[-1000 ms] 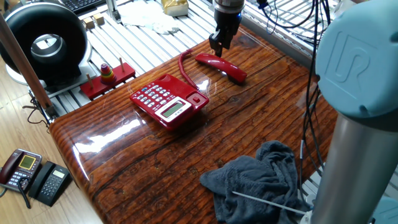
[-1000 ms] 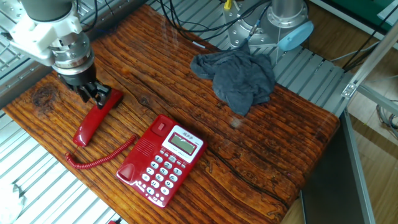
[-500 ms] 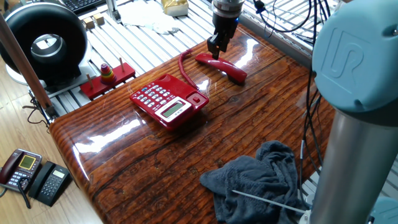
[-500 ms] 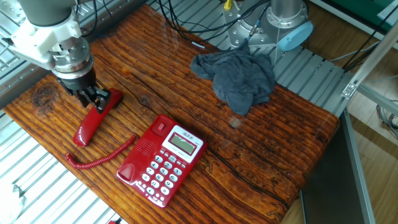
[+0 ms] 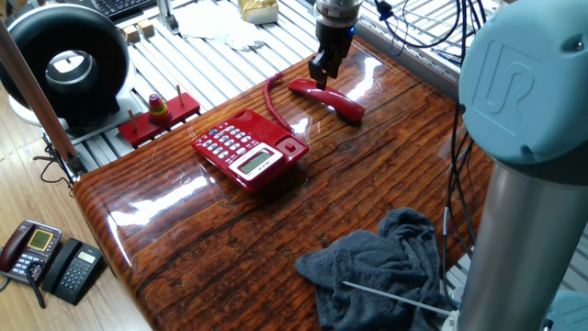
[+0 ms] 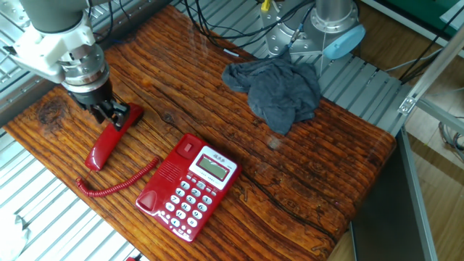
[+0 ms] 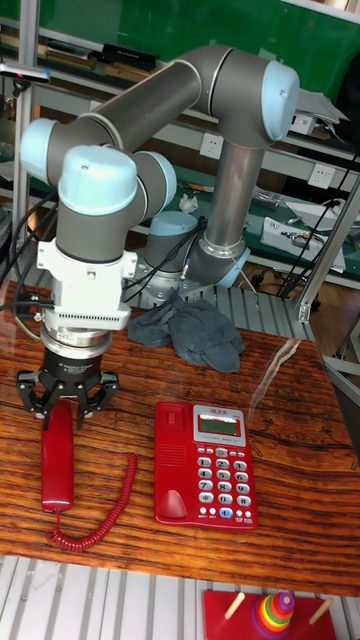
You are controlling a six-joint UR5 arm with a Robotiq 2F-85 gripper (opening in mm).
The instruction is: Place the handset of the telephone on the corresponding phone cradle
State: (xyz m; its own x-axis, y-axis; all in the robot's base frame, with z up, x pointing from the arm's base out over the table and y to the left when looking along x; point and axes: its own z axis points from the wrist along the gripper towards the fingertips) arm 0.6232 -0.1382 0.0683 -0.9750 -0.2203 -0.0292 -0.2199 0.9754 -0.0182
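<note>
The red handset lies flat on the wooden table, apart from the red telephone. A red coiled cord links the two. The phone cradle, the red strip along the phone's side that faces the handset, lies bare. My gripper is low over the handset's far end. Its fingers are spread open on either side of that end, and in the tall fixed view they stand wider than the handset.
A crumpled grey cloth lies near the arm's base. Off the table's edge stands a ring-stacking toy on a red base. Two dark phones lie on the floor, and a black round device stands nearby.
The gripper has shifted slightly and settled a little lower over the handset's end. The handset, cord and telephone have not moved.
</note>
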